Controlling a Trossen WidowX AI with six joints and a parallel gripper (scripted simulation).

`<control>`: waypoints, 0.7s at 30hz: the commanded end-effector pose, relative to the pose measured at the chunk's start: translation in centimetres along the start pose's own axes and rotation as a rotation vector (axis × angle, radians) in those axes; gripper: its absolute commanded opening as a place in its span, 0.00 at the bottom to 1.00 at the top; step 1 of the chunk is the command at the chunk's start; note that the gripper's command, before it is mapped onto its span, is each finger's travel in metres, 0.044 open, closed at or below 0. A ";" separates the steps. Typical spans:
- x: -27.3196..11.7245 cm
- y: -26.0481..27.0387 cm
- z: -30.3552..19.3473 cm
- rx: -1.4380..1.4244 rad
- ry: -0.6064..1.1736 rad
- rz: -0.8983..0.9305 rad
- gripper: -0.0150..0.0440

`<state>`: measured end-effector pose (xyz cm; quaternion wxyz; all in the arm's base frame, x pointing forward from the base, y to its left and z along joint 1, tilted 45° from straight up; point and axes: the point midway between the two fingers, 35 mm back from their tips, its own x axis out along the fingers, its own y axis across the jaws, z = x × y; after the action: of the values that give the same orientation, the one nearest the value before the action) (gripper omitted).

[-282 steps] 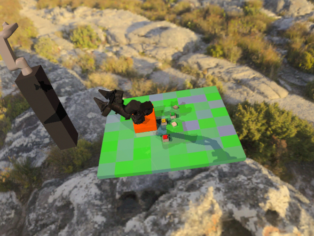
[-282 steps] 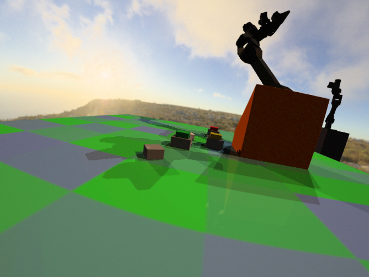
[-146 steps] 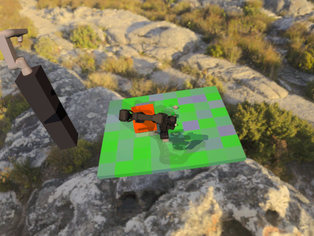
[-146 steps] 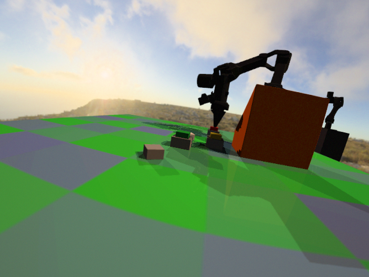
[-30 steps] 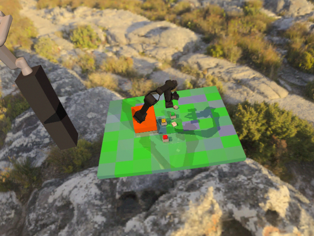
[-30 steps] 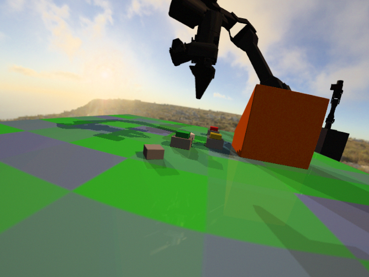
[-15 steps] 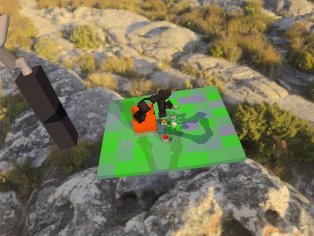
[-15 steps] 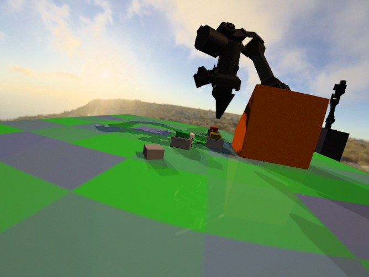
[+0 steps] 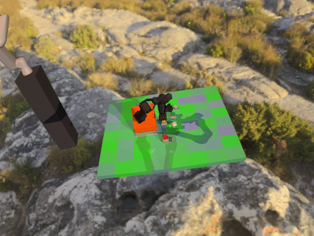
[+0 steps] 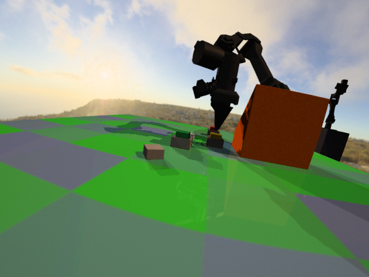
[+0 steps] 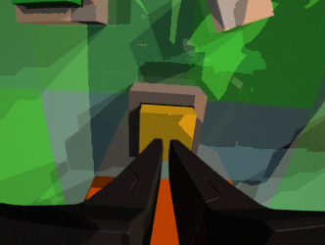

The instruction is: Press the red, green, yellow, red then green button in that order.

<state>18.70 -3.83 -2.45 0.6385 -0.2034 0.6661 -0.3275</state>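
The yellow button (image 9: pixel 163 121) (image 10: pixel 215 136) (image 11: pixel 165 122) sits on its grey-brown base with its cap raised. My gripper (image 10: pixel 217 128) (image 11: pixel 164 146) is shut and empty, pointing down. Its tips are over the yellow cap, close above it; whether they touch is hard to tell. The green button (image 9: pixel 173 114) (image 10: pixel 183 134) (image 11: pixel 46 2) is up, to one side and cut by the top left edge of the wrist view. The red button (image 9: pixel 165 137) (image 10: pixel 211 128) stands apart, its cap up, partly behind the gripper in the exterior view.
A pinkish block (image 9: pixel 174 124) (image 11: pixel 245 12) lies near the yellow and green buttons. Another block (image 9: pixel 175 107) (image 10: pixel 153 152) lies beyond the green button. The orange box (image 9: pixel 144 124) (image 10: pixel 283 128) stands beside the yellow button. A dark pillar (image 9: pixel 48 106) (image 10: pixel 332 144) with another arm stands apart.
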 end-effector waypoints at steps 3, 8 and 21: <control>1.0 0.0 -0.1 -0.008 0.001 -0.006 0.29; 1.8 -0.1 -0.2 -0.008 0.001 -0.007 0.29; 2.2 -0.1 -0.2 -0.008 0.001 -0.008 0.29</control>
<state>18.41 -5.28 -3.91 0.6381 -0.2052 0.6655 -0.3283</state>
